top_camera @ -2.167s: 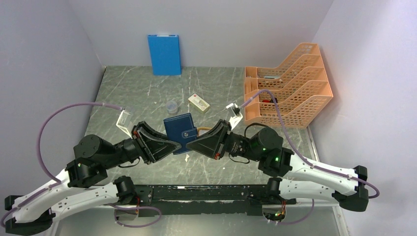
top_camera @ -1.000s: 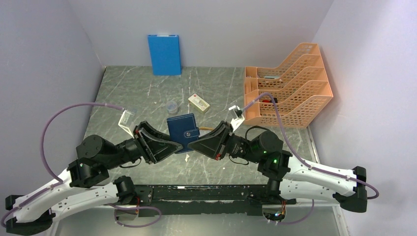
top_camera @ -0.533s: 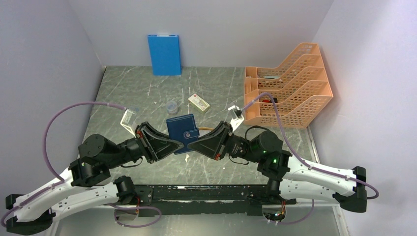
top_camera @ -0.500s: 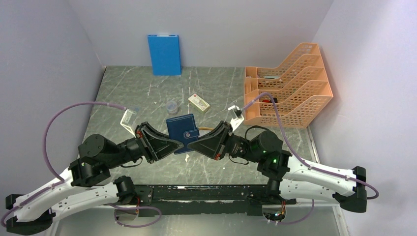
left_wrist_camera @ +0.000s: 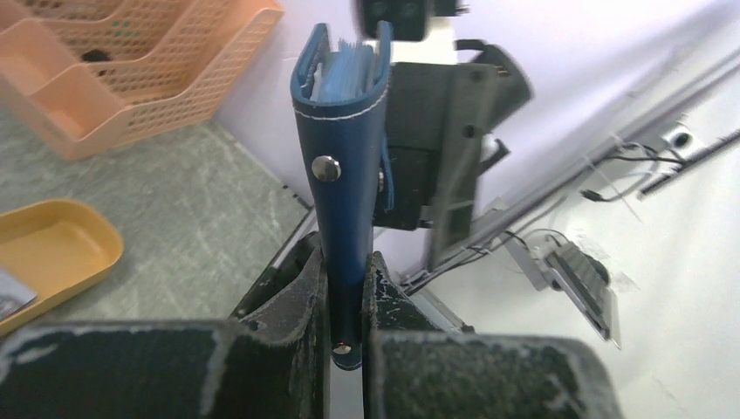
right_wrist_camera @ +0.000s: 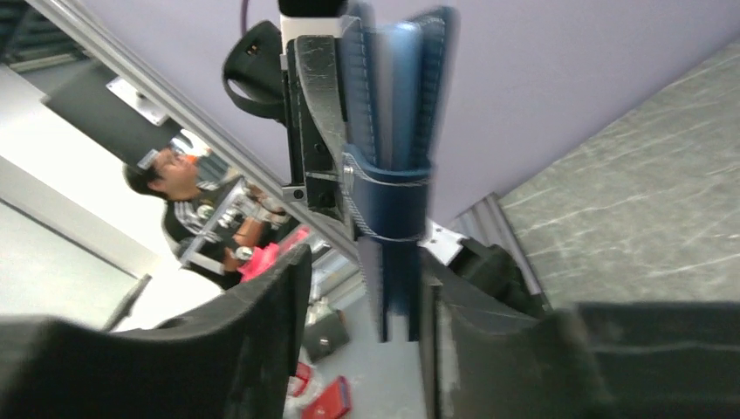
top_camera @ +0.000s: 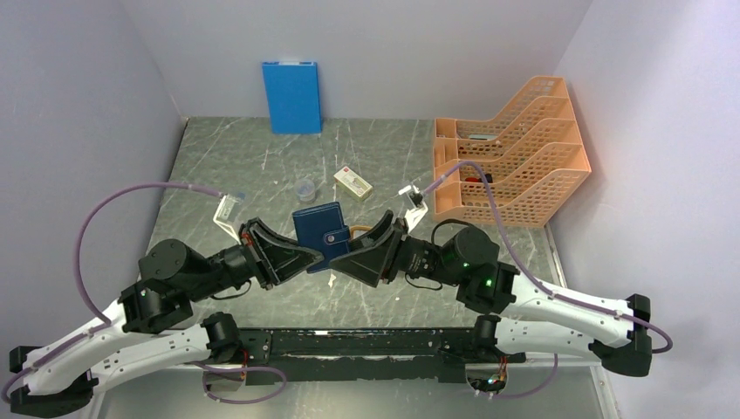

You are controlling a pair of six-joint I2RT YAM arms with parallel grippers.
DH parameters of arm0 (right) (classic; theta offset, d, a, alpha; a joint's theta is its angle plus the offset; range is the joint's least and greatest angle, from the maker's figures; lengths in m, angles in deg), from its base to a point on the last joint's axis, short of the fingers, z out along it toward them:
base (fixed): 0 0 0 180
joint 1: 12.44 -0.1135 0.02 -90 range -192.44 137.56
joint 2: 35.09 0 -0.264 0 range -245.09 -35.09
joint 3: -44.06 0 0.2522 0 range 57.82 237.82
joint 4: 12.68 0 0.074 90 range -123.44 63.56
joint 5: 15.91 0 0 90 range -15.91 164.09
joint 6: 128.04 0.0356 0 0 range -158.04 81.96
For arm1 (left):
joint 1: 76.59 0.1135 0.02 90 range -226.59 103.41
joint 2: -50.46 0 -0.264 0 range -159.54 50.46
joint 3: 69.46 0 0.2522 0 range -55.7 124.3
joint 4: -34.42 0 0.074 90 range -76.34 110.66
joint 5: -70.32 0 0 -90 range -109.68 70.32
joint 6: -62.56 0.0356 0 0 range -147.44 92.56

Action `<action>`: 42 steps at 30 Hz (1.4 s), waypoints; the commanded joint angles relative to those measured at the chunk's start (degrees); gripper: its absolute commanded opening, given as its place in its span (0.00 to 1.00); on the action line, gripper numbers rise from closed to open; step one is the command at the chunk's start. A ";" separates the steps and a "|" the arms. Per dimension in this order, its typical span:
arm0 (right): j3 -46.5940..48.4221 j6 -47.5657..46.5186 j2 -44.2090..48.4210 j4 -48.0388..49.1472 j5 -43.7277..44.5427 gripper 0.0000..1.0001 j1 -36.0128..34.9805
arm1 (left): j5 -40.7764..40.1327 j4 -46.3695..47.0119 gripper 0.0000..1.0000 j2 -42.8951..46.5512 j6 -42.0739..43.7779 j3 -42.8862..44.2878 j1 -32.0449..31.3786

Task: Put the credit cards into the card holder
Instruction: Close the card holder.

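Observation:
The card holder [top_camera: 319, 230] is a navy folded wallet, held upright off the table. My left gripper [top_camera: 311, 257] is shut on its lower edge, seen clearly in the left wrist view [left_wrist_camera: 346, 262], where the holder [left_wrist_camera: 342, 166] rises from the jaws with pale blue pockets at its top. My right gripper [top_camera: 342, 260] is open. In the right wrist view [right_wrist_camera: 362, 279] the holder [right_wrist_camera: 393, 175] stands between the fingers, close to the right one, its tab wrapped round it. A greyish flat piece [left_wrist_camera: 9, 292], possibly a credit card, lies in the orange tray.
A bright blue folder [top_camera: 291, 96] leans on the back wall. An orange mesh file rack [top_camera: 510, 161] fills the right rear. A cream box with a red mark [top_camera: 352, 183] and a small clear cup [top_camera: 304, 188] lie behind the holder. The orange oval tray [left_wrist_camera: 52, 249] sits under the right gripper.
My right gripper has opened round the holder's edge. The holder has shifted slightly left in my left gripper, which still grips it.

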 commanded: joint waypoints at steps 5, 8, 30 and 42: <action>10.09 -10.43 3.15 -23.46 1.49 0.67 -0.16 | -15.75 -20.95 0.05 2.46 -0.30 4.57 -0.29; 13.35 -13.56 4.24 -34.00 6.80 0.69 -0.10 | -21.64 -30.93 0.05 2.15 -2.63 5.48 -0.31; 11.76 -16.80 5.71 -36.68 10.45 0.75 -0.13 | -12.05 -32.19 0.05 1.04 3.79 -1.57 -0.29; 6.78 -15.13 6.64 -38.41 13.54 0.72 -0.11 | -9.10 -26.61 0.05 -30.12 8.87 -4.80 23.69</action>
